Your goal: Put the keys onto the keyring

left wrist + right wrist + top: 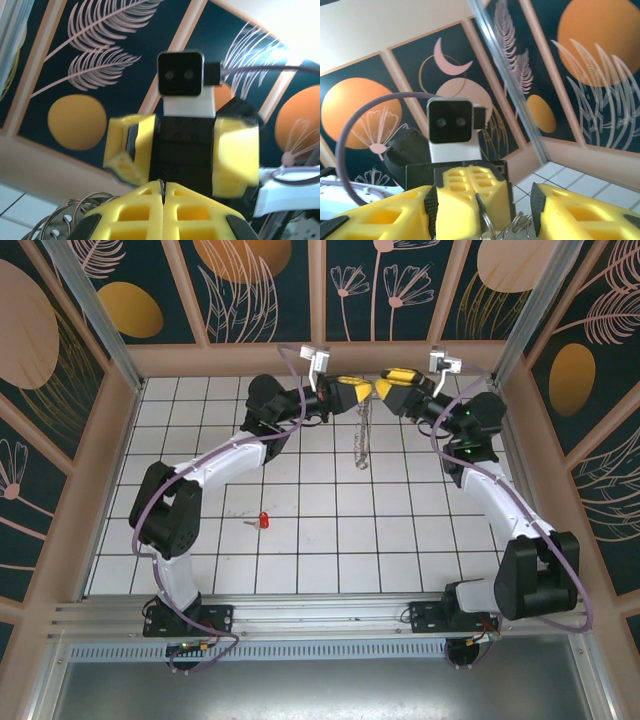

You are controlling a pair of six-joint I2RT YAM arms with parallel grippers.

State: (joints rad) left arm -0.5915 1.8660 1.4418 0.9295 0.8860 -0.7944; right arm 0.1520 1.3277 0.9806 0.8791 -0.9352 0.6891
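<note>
From above, we see the keyring dangling from the clenched left fingers, the red key lying on the surface well apart. Left wrist: fingers pinched on the ring. Right wrist: our right fingers stand released.

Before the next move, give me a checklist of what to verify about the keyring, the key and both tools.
1. Left tool shut on the keyring: ok.
2. Right tool open, fingers either side of the left tool: ok.
3. Keyring hangs down between the two tools, above the table: ok.
4. Red key on the keyring: not ok, it lies on the table, apart from both tools.
5. Gap in the keyring for threading the key: cannot tell.
</note>
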